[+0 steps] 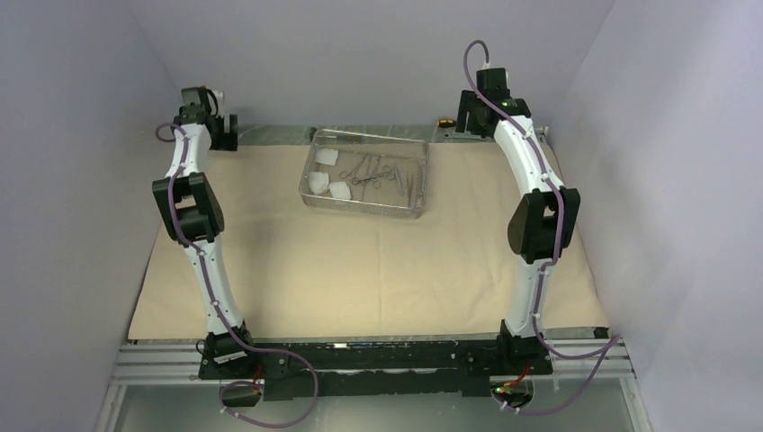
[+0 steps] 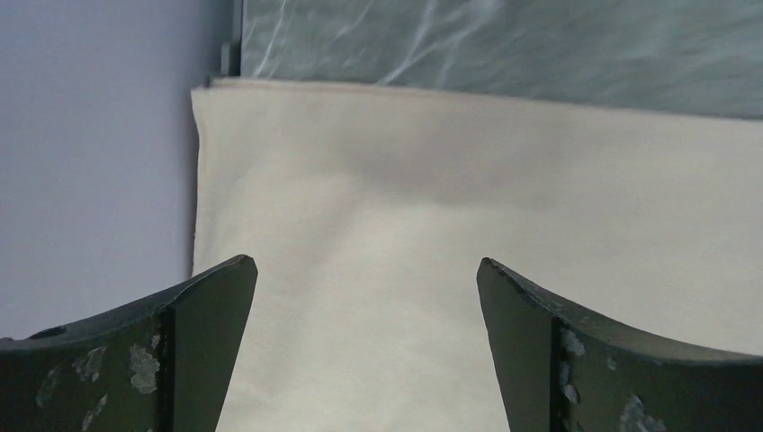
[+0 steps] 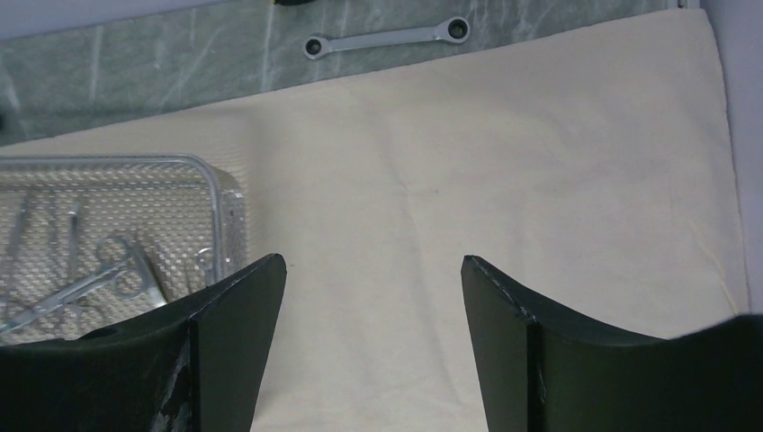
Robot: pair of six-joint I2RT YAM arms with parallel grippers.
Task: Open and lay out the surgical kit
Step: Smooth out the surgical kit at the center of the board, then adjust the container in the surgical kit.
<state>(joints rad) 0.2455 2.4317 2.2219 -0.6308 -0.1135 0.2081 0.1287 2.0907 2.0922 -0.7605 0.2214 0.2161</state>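
Note:
The beige wrap cloth [image 1: 360,270] of the surgical kit lies spread flat over the table. On its far middle stands the steel wire-mesh tray [image 1: 364,200] with white gauze pads [image 1: 326,157] at its left and ring-handled clamps [image 1: 372,174] and slim tweezers [image 1: 407,180] beside them. My left gripper [image 2: 367,270] hangs open above the cloth's far left corner [image 2: 211,90], holding nothing. Over the cloth's far right part my right gripper [image 3: 373,265] is open and empty; the tray [image 3: 216,180] and a clamp [image 3: 117,270] show at its left.
A steel wrench [image 3: 387,38] lies on the bare grey tabletop [image 3: 180,54] beyond the cloth's far edge. Pale grey walls [image 1: 72,180] close in left, right and behind. The arms' base rail [image 1: 378,360] runs along the near edge.

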